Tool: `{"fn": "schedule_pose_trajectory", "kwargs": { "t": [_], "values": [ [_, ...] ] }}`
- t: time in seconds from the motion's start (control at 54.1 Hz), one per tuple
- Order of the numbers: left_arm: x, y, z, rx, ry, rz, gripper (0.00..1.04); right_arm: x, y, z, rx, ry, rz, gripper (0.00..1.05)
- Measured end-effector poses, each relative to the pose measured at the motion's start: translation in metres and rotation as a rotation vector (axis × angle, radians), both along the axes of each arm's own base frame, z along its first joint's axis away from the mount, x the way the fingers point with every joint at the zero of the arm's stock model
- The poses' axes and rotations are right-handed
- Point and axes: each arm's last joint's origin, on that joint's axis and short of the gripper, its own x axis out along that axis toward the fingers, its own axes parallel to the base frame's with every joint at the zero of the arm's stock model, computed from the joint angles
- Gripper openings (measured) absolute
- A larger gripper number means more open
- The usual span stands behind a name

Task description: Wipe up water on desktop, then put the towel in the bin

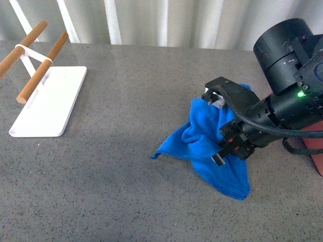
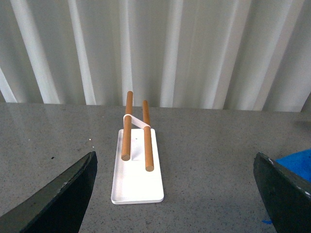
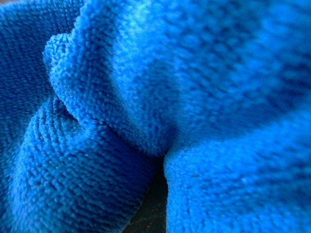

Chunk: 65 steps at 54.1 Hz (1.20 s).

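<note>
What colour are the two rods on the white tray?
Light brown wood; the rods show best in the left wrist view.

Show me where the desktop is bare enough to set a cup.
Widest bare patch: the desktop between the tray and the towel. The near strip in front of both is free too. Crowded at the right, where the right gripper grips the towel by the bin.
</note>
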Motion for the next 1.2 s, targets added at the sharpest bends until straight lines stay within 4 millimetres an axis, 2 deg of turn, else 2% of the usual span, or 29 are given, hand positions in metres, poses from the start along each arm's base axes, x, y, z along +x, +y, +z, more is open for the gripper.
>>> {"fn": "schedule_pose_trajectory", "kwargs": {
  "t": [0.129, 0.314, 0.609, 0.702, 0.868, 0.96, 1.108, 1.2],
  "values": [
    [0.0, 0.0, 0.0, 0.0, 0.0, 0.0, 0.98, 0.027, 0.001, -0.007, -0.085, -0.021, 0.021, 0.03],
    [0.0, 0.0, 0.0, 0.0, 0.0, 0.0, 0.98, 0.063, 0.004, -0.006, -0.185, -0.076, -0.005, 0.03],
    [0.0, 0.0, 0.0, 0.0, 0.0, 0.0, 0.98, 0.099, 0.011, -0.001, -0.289, -0.137, -0.024, 0.03],
    [0.0, 0.0, 0.0, 0.0, 0.0, 0.0, 0.98, 0.111, 0.024, 0.002, -0.307, -0.162, -0.014, 0.03],
    [0.0, 0.0, 0.0, 0.0, 0.0, 0.0, 0.98, 0.115, 0.051, 0.006, -0.287, -0.184, 0.031, 0.03],
    [0.0, 0.0, 0.0, 0.0, 0.0, 0.0, 0.98, 0.11, 0.075, 0.009, -0.233, -0.189, 0.085, 0.03],
    [0.0, 0.0, 0.0, 0.0, 0.0, 0.0, 0.98, 0.081, 0.115, 0.009, -0.09, -0.17, 0.199, 0.03],
    [0.0, 0.0, 0.0, 0.0, 0.0, 0.0, 0.98, 0.062, 0.122, 0.015, -0.068, -0.158, 0.209, 0.03]
  ]
}}
